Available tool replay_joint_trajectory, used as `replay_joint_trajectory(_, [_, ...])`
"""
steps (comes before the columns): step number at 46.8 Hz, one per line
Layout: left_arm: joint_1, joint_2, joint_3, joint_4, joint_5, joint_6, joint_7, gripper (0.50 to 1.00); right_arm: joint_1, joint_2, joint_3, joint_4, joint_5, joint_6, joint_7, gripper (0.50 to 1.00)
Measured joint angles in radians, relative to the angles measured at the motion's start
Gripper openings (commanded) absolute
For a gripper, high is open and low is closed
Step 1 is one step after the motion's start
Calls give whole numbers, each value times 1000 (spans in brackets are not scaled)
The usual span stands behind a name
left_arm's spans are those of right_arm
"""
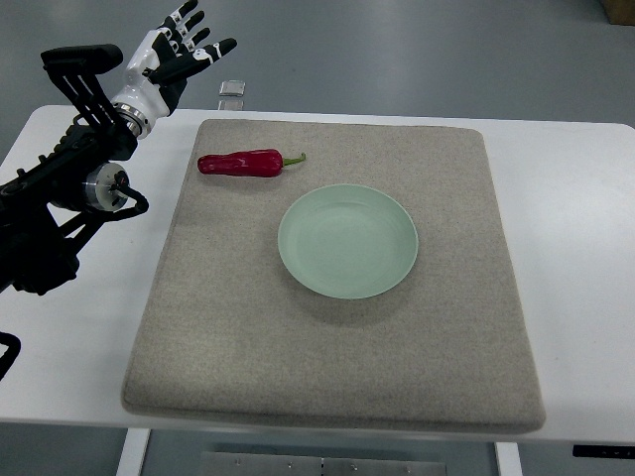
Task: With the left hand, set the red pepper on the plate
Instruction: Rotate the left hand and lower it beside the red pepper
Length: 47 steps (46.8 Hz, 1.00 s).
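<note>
A red pepper with a green stem lies on the far left part of the grey mat, stem pointing right. A pale green plate sits near the mat's middle, nothing on it. My left hand hovers beyond the table's far left edge, up and left of the pepper, fingers spread and holding nothing. Its black arm runs down along the left edge of the picture. The right arm does not show.
The white table carries the mat. A small clear object stands at the table's far edge just right of my hand. Grey floor lies beyond, with a brown box corner at the top right.
</note>
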Motion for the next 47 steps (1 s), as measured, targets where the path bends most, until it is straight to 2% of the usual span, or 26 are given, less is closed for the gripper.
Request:
replay_joint_trajectory(9, [-9, 13, 10, 6, 76, 3, -1, 999, 0, 0, 0, 0, 0, 0, 0, 928])
replay_joint_trajectory(19, [-10, 13, 30, 44, 376, 9, 2, 994, -1, 0, 0, 0, 0, 0, 0, 928])
replay_joint_trajectory(27, [-32, 34, 125, 64, 631, 8, 3, 994, 0, 0, 0, 0, 0, 0, 0, 928])
replay_joint_trajectory(47, [-53, 57, 168, 98, 1101, 6, 3, 984, -1, 0, 0, 0, 0, 0, 0, 928])
